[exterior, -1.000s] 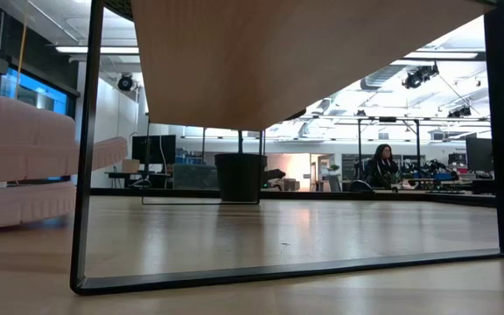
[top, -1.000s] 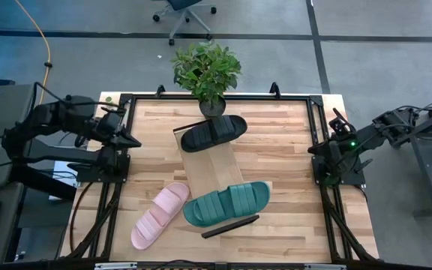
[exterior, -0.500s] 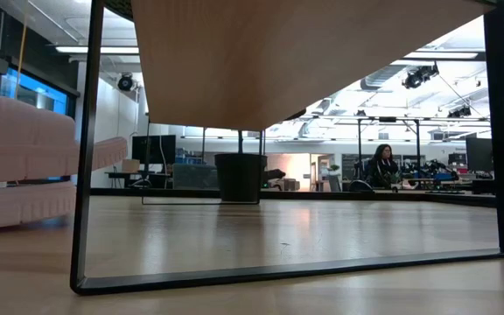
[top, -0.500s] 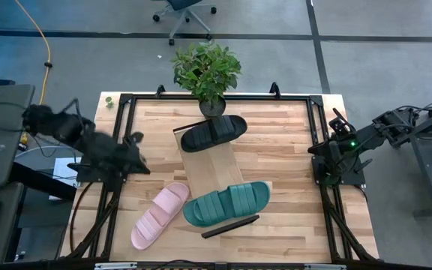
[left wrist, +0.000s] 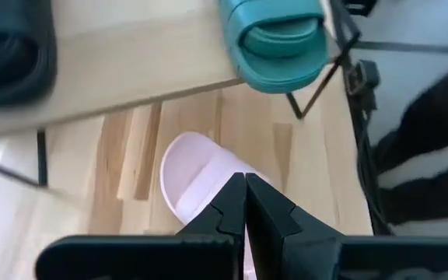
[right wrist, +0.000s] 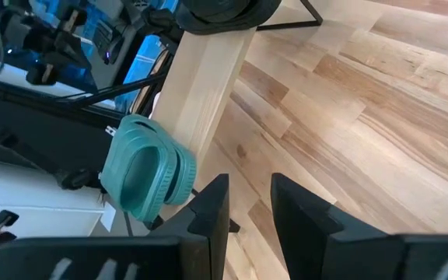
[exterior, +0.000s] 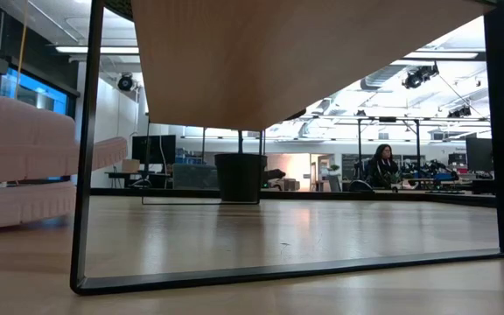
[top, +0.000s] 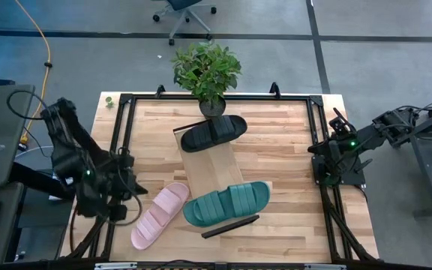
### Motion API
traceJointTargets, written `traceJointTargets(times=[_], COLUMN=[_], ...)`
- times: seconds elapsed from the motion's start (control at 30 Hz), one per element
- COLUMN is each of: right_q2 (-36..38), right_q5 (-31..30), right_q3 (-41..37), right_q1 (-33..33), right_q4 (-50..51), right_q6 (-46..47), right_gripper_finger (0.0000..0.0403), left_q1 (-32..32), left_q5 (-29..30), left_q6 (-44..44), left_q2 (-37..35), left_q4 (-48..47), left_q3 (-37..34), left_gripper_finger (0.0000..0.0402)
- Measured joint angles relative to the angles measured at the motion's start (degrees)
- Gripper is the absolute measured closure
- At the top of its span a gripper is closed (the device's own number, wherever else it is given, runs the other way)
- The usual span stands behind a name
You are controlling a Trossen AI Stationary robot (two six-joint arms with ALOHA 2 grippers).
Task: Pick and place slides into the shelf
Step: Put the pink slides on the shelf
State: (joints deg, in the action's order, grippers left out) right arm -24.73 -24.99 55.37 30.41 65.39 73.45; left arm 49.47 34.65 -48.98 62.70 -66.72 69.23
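Note:
The shelf (top: pixel 214 166), a light-wood plank on thin black end bars, lies slantwise mid-table. A black slide (top: pixel 214 133) rests on its far end, a dark green slide (top: pixel 227 202) on its near end. The pale pink slide (top: pixel 160 214) lies sole-down on the tabletop, left of the shelf. My left gripper (top: pixel 133 193) hangs shut just left of the pink slide and above it. In the left wrist view its fingertips (left wrist: pixel 245 185) point at the pink slide (left wrist: pixel 197 175). My right gripper (right wrist: pixel 250 202) waits open and empty over the table's right edge (top: pixel 325 166).
A potted plant (top: pixel 207 71) stands at the table's far edge behind the shelf. A black metal frame (top: pixel 118 135) runs along the table's sides. The low view looks under the shelf plank (exterior: pixel 304 52) past its black bar (exterior: pixel 86 149). A person (exterior: pixel 381 166) sits far off.
My left arm has swung from the table's far left corner toward the near edge and down, turning its wrist, and now points at the pink slide. Its fingers stay shut. The slides and the shelf lie as before.

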Motion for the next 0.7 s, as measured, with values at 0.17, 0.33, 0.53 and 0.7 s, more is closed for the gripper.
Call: traceJointTargets(times=[0.17,0.33,0.53,0.7], right_q2=[0.0,0.0,0.0,0.0], right_q5=[0.0,0.0,0.0,0.3], right_q3=[0.0,0.0,0.0,0.0], right_q1=[0.0,0.0,0.0,0.0], right_q4=[0.0,0.1,0.1,0.0], right_q6=[-0.3,-1.5,-2.9,-3.7], right_gripper_finger=[0.0315,0.0315,0.0315,0.0315], left_q1=[5.3,9.4,10.2,8.1], left_q5=[6.7,12.5,13.0,9.3], left_q6=[-16.2,-31.9,-49.1,-51.4], left_q2=[3.8,7.1,11.6,13.9], left_q4=[-0.8,-0.9,-1.3,2.0], left_q3=[0.0,0.0,0.0,0.0], left_gripper_finger=[0.0402,0.0402,0.0402,0.0402])
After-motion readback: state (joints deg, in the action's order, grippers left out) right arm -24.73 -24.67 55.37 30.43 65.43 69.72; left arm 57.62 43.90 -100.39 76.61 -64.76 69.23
